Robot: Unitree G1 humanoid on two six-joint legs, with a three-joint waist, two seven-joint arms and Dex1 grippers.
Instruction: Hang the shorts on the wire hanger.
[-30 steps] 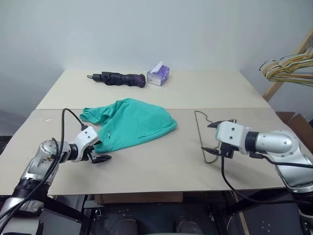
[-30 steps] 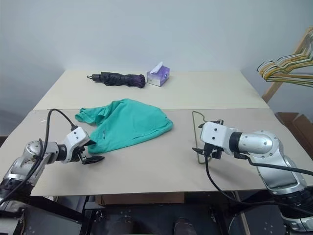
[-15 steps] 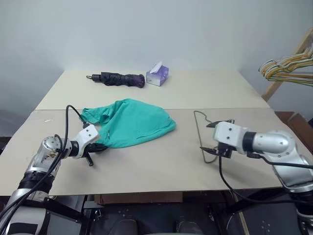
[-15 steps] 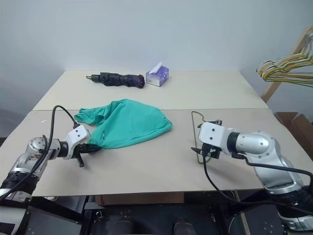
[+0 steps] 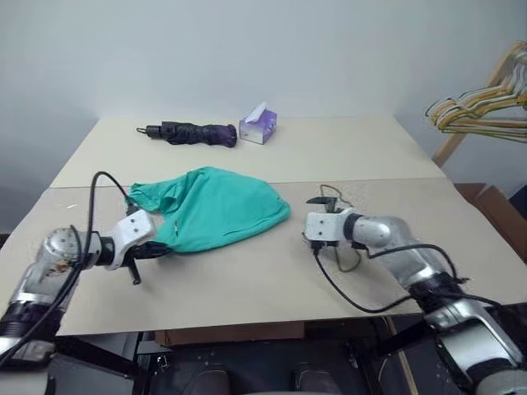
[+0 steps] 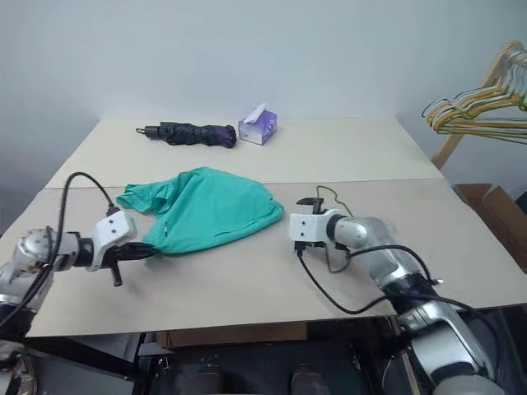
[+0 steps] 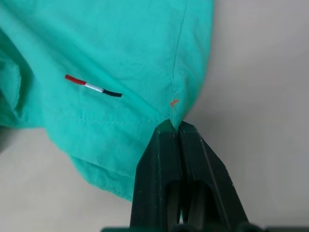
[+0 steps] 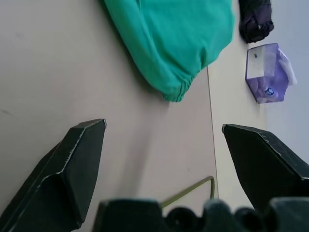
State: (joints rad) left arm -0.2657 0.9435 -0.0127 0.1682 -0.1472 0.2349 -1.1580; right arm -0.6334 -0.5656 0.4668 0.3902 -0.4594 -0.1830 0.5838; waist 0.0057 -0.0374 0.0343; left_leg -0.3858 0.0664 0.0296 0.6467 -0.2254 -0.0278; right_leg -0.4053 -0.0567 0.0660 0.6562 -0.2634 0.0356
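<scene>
A: Early stage here. The shorts [image 5: 212, 207] lie in a teal heap on the table [image 5: 247, 280], nothing threaded onto the wire hanger [image 6: 333, 247], which lies flat on the table to the right of the shorts, well apart from them.

B: So hanging hasn't begun?

A: Not as far as I can see. One grasp is made, that's all. The left end effector [image 7: 175, 128] has its two black fingers pressed together on a fold at the hem of the shorts, right by a small orange mark, on the near left edge of the heap.

B: And the other one?

A: The right end effector [image 6: 301, 220] sits just to the right of the shorts, fingers spread wide, holding nothing. From its wrist camera I see the gathered edge of the shorts ahead and a bit of hanger wire between the fingers, but I can't tell whether it touches the wire.

B: What's left, then?

A: Pretty much everything, I'd judge: take hold of the hanger, lift the shorts, and drape them over the wire. The folded umbrella [image 5: 188, 132] and tissue box [image 5: 258, 126], beyond the shorts at the far side, are out of play.
</scene>
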